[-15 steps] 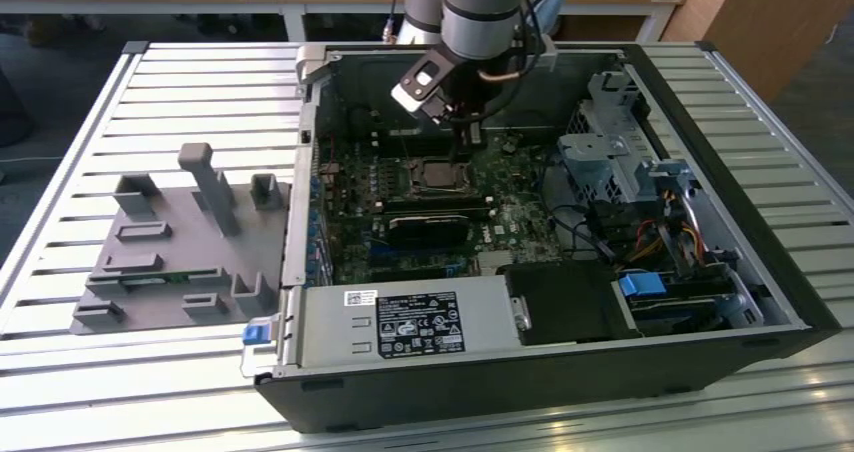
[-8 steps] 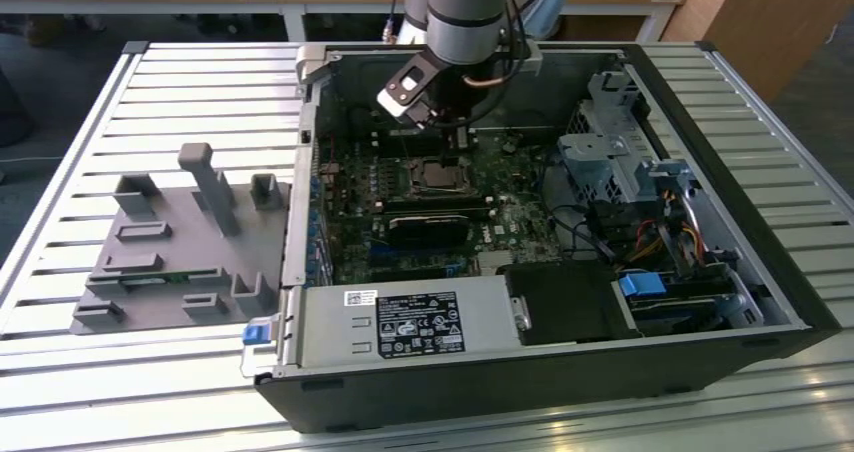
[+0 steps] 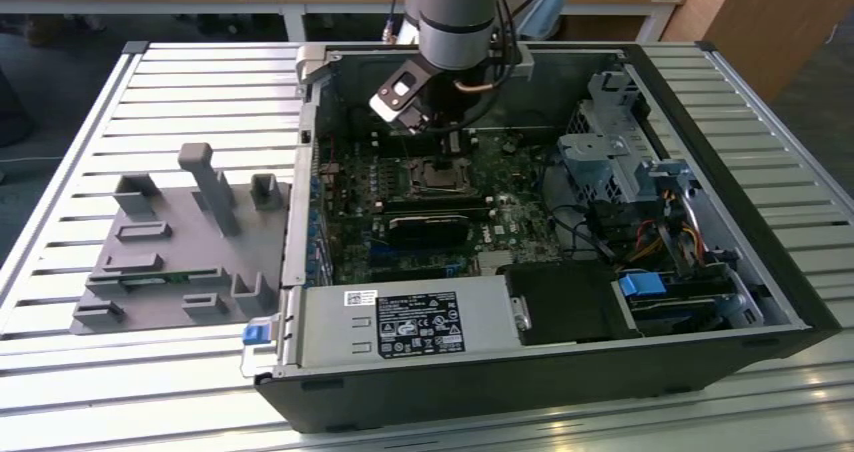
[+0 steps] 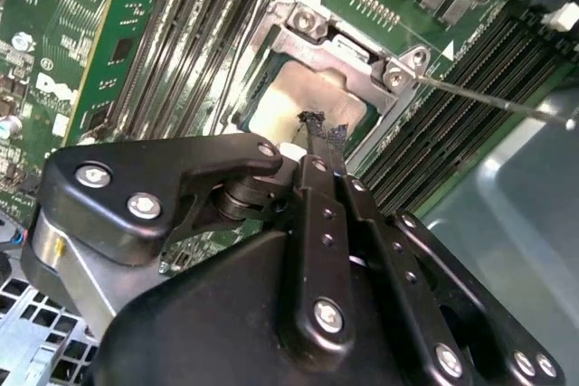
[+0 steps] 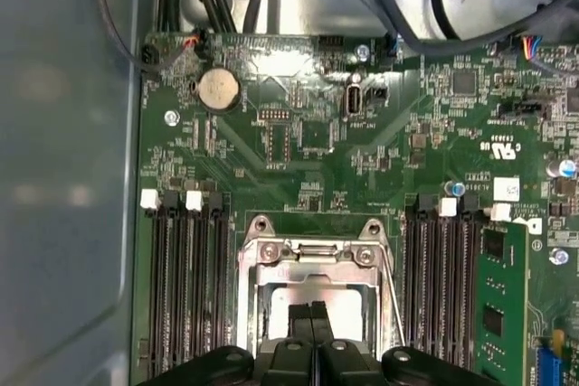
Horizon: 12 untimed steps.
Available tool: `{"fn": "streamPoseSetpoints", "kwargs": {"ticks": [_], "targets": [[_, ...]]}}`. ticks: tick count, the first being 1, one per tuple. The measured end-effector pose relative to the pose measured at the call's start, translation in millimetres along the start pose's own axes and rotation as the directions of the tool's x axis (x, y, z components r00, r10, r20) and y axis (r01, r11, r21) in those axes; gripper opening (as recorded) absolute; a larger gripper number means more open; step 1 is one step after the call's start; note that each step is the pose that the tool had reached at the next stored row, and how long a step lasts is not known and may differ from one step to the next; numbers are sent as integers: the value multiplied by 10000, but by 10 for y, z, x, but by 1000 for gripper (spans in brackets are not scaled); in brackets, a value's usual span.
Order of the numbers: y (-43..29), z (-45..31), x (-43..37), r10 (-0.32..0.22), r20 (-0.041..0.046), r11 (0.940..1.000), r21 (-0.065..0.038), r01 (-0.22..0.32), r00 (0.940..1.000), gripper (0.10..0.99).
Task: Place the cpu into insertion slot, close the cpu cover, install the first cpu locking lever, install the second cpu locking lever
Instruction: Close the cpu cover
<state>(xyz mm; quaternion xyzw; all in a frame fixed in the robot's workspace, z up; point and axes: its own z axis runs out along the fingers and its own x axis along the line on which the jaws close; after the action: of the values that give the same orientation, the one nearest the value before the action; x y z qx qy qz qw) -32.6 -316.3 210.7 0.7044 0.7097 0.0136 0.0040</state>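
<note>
My gripper (image 4: 317, 126) is shut, its two black fingertips pressed together with nothing between them. The tips hover over the middle of the cpu (image 5: 280, 297), whose pale metal top shows through the window of the cpu cover (image 5: 312, 258). That silvery frame lies flat over the insertion slot (image 3: 434, 177) on the green motherboard. From a corner of the cover, a thin metal locking lever (image 4: 488, 101) sticks out over the memory slots. In the exterior view my gripper (image 3: 445, 137) reaches down into the open computer case just behind the slot.
Memory slots (image 5: 185, 287) flank the socket on both sides. A black card (image 3: 430, 222) lies in front of it, the labelled power supply (image 3: 407, 324) at the case front, and drive cages (image 3: 621, 152) on the exterior view's right. A grey fixture (image 3: 180, 242) sits outside the case.
</note>
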Motion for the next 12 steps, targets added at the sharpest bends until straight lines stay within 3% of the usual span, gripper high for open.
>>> {"fn": "streamPoseSetpoints", "kwargs": {"ticks": [12], "targets": [[-168, 23, 1, 1, 0, 10000, 0, -1, 10000, 114]]}}
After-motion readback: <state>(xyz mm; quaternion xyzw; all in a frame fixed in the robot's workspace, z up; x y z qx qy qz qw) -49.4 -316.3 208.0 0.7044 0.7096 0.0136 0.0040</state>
